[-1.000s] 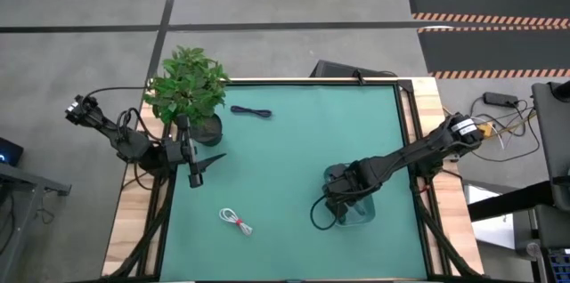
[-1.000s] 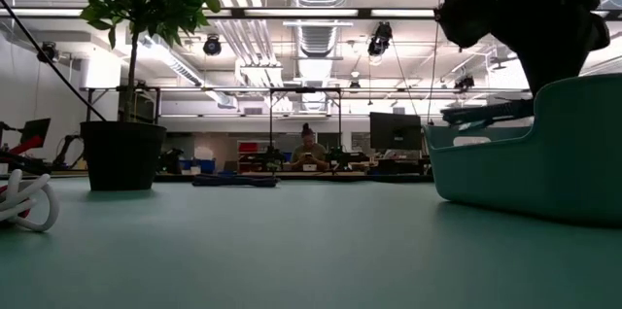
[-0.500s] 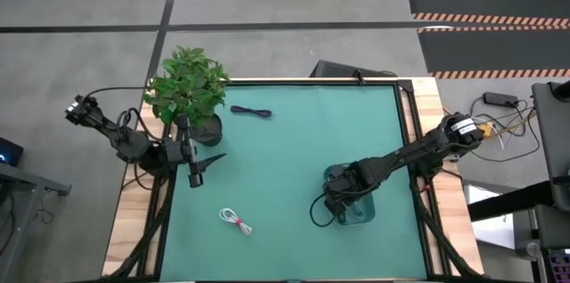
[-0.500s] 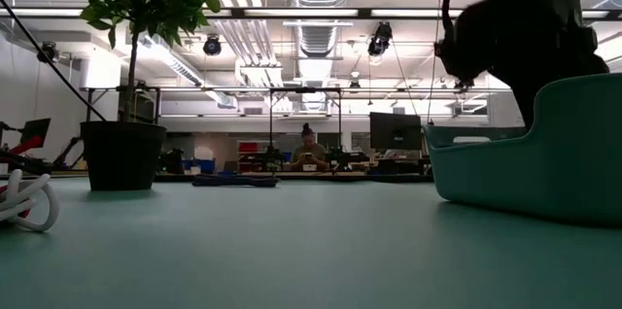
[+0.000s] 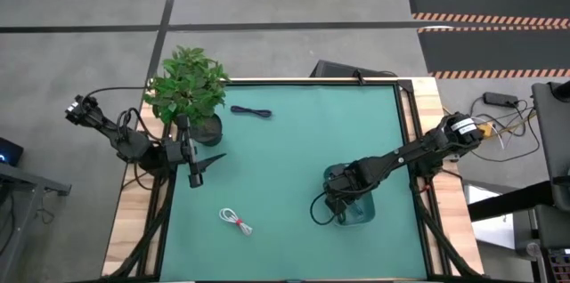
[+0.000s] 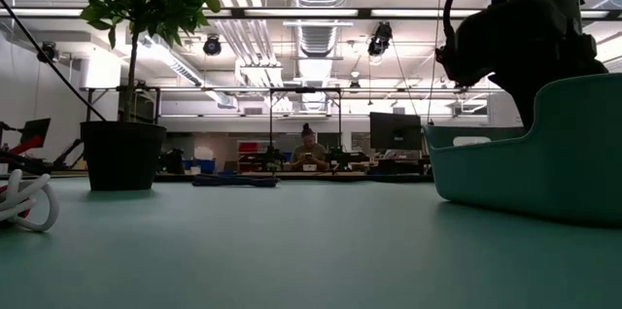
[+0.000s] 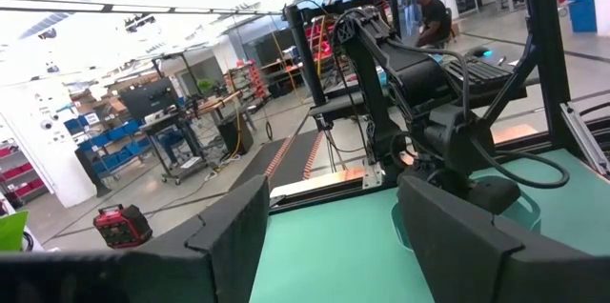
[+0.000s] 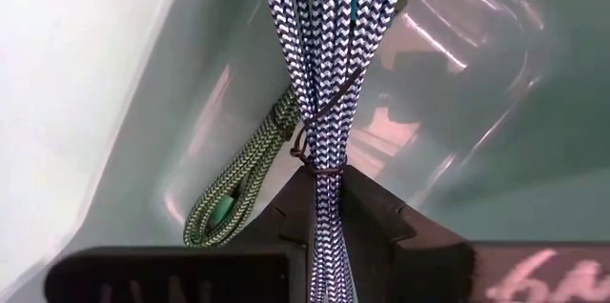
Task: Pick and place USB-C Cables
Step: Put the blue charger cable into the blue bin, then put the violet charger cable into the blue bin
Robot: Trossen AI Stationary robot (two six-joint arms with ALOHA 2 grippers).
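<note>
My right claw (image 5: 338, 207) is clenched on the blue-and-white braided cable (image 8: 329, 65), pinched right at its wire tie so the loops stay bundled & don't splay when I let go. I'm holding it in the teal bin (image 5: 354, 214) at the right-front part of the tabletop (image 5: 294, 158), w/ the bundle hanging down into the bin's interior; can't tell if its far end is touching the bin floor. A green braided cable (image 8: 238, 189) already lies inside, against the bin wall, so the drop spot is beside it. In the low view my right arm is the dark mass above the bin's rim (image 6: 544, 144), which fits: claw is lowered into the bin, fingers hidden behind the rim. Judging by that, I'm at the release step for this one. Risk I see: loops catching on the fingers at release, or draping over the rim, since I'm near the bin's left edge. Two cables are left on the tabletop: the dark one (image 5: 251, 111) near the back, by the potted plant (image 5: 187, 87), and the white one w/ the red tie (image 5: 236, 222) toward the front-left, both well apart from the bin. My left claw (image 5: 198, 172) waits at the left edge near the plant, fingers spread, holding nothing.
</note>
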